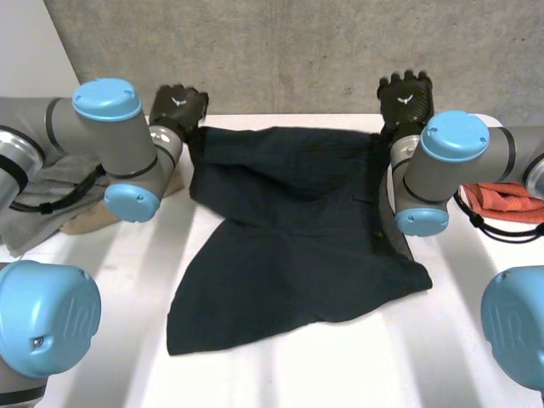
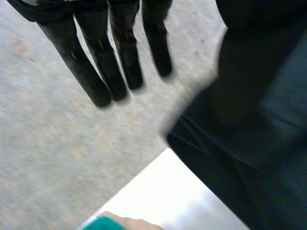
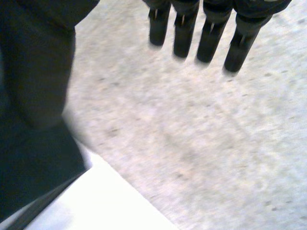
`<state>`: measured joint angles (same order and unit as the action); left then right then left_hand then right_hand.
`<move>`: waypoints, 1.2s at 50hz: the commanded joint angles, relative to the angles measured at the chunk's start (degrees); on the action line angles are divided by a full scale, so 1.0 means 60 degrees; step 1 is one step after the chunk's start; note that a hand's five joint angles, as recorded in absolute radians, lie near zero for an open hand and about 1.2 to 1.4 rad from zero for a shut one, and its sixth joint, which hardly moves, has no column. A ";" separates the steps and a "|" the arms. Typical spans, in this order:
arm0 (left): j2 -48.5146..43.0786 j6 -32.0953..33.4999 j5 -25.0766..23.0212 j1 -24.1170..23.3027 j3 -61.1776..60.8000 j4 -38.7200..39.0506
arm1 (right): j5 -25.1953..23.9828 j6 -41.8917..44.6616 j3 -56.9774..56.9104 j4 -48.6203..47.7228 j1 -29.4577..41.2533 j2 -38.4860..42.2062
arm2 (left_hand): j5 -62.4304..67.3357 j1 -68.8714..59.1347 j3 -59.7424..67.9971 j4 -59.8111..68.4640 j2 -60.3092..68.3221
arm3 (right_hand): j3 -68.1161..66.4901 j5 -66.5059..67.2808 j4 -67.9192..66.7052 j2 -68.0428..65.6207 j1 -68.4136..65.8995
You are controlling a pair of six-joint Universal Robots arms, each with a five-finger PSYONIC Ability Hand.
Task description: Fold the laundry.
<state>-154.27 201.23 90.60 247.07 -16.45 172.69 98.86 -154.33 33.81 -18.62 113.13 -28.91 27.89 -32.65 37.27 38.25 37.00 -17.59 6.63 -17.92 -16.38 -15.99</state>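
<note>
Spread open on white table, between left arm and right arm: dark navy fabric garment. Slightly rumpled, wide across far edge, near hem slanting, near-left corner closest to camera. Beyond garment's far edge: grey concrete wall.

At garment's far-left corner: left hand, back of hand toward camera, seen against wall. In left wrist view, fingers straight and slightly apart, nothing between them, concrete behind. Released, not clenched. Garment just beside those fingers on thumb side, hanging in a dark fold over a bare patch of table. Thumb contact with garment: cannot tell.

At garment's far-right corner: right hand, also seen against wall. In right wrist view, fingers straight, side by side, clear of cloth, holding nothing. Released too. Garment just beside fingers on thumb side, dark fold dropping to table. Thumb contact: cannot tell.

Left of garment, close by, partly behind left arm: crumpled grey cloth lying on tan flat item.

Right of garment, well apart, behind right arm: bunched orange-red cloth.
</note>
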 commanded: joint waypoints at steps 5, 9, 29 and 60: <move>0.2477 -0.0916 0.0515 -0.0060 -0.1737 -0.0261 | -0.0098 -0.0908 0.0106 0.3421 -0.0412 -0.1463 | -0.4648 0.3776 -0.4545 -0.4709 -0.4500 | 0.1265 -0.1105 0.1320 0.1063 0.0998; 0.4088 -0.0917 0.0837 -0.0148 -0.3949 -0.0583 | -0.1840 -0.0953 0.1233 0.5649 -0.0661 -0.2766 | -0.4648 0.3776 -0.4545 -0.4709 -0.4500 | 0.1265 -0.1105 0.1320 0.1063 0.0998; 0.8295 -0.0419 0.0281 -0.1758 -1.3296 -0.2431 | -0.7231 0.3046 1.0064 0.5628 -0.2931 -0.6783 | -0.1191 0.0319 -0.1088 -0.1252 -0.1044 | -0.3810 0.3970 -0.3755 -0.4011 -0.4077; 0.6756 0.1779 0.1468 -0.2111 -1.3811 0.1718 | -0.6707 0.2722 1.1255 0.4930 -0.3297 -0.7529 | 0.7019 -0.7891 0.7122 0.6958 0.7166 | -1.0402 1.0562 -1.0347 -1.0603 -1.0669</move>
<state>-117.03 210.89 100.56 234.73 -97.46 184.51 56.69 -142.19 101.82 -0.73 95.08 -69.11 56.67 -65.72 67.77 68.31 68.30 -66.65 57.13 -68.39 -66.75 -62.22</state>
